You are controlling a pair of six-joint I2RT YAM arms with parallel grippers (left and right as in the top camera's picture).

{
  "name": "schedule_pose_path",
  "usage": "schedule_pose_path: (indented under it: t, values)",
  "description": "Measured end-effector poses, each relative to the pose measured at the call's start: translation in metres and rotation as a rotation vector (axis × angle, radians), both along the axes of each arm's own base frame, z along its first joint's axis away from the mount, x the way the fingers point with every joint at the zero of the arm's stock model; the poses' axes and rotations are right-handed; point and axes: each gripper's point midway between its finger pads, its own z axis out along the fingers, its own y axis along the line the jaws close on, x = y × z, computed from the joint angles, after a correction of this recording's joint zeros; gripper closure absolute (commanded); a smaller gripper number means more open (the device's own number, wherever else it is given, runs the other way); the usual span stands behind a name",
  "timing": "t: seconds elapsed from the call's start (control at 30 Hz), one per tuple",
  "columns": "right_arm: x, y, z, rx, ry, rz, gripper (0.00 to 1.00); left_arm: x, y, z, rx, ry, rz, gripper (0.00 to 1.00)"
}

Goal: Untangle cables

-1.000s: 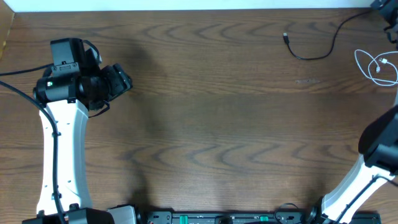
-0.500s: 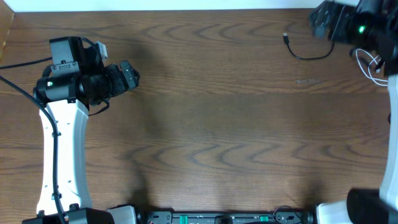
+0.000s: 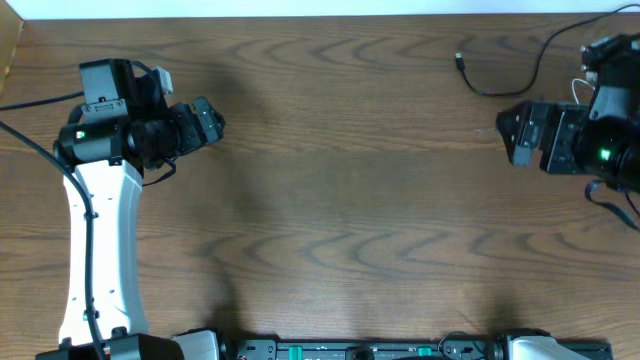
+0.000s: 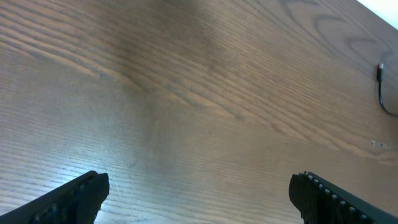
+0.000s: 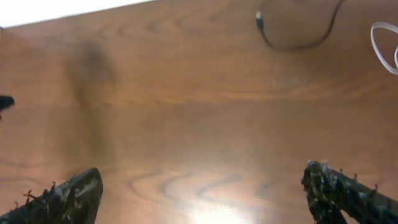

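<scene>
The black cable point(image 3: 497, 90) lies at the back right of the table, its plug end point(image 3: 459, 60) pointing to the back. It also shows in the right wrist view as the black cable point(image 5: 292, 45) and at the edge of the left wrist view as the black cable point(image 4: 381, 93). The white cable point(image 5: 380, 43) lies coiled to the right of it, apart from it, and is mostly hidden under my right arm in the overhead view. My left gripper point(image 3: 210, 123) point(image 4: 199, 190) stands open over bare wood at the far left. In front of the black cable, my right gripper point(image 3: 506, 135) point(image 5: 204, 186) hangs open and empty.
The wooden table point(image 3: 340, 200) runs to a white strip along its back edge point(image 3: 300, 8). The left arm's white link point(image 3: 98, 240) reaches in from the front left. A rail with the arm bases point(image 3: 360, 350) lines the front edge.
My left gripper has opened wider and stayed in place. The right arm swung forward from the back right, ending higher above the table at the middle right, now covering most of the white cable.
</scene>
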Motion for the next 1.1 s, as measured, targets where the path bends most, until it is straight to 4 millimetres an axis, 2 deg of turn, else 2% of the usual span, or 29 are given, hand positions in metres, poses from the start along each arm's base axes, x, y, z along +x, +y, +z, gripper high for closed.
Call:
schedule_pose_path:
  t: [0.13, 0.23, 0.3, 0.43, 0.6, 0.73, 0.9, 1.1]
  values:
    - [-0.015, -0.001, -0.013, -0.008, 0.084, -0.001, 0.01, 0.000, 0.000, 0.000, 0.000, 0.001, 0.000, 0.02]
    - [-0.017, -0.005, -0.015, -0.022, 0.095, -0.013, 0.01, 0.000, 0.000, 0.000, 0.002, 0.000, -0.003, 0.02]
    - [-0.011, -0.007, -0.012, -0.035, 0.066, -0.025, 0.01, 0.000, 0.000, 0.000, 0.003, 0.000, -0.005, 0.02]
    - [0.022, -0.011, 0.011, -0.044, -0.137, -0.053, 0.01, 0.000, 0.000, 0.000, 0.006, -0.002, -0.009, 0.02]
    - [0.028, -0.018, 0.011, -0.060, -0.296, -0.088, 0.01, 0.000, 0.000, 0.000, 0.008, -0.003, -0.012, 0.02]
    - [0.028, -0.026, -0.007, -0.070, -0.432, -0.127, 0.01, 0.000, 0.000, 0.000, 0.010, -0.002, -0.010, 0.02]
    - [0.018, -0.039, -0.051, -0.075, -0.546, -0.179, 0.01, 0.000, 0.000, 0.000, 0.010, -0.001, -0.010, 0.02]
    - [-0.001, -0.049, -0.089, -0.075, -0.710, -0.224, 0.01, 0.000, 0.001, 0.000, 0.011, -0.003, -0.010, 0.02]
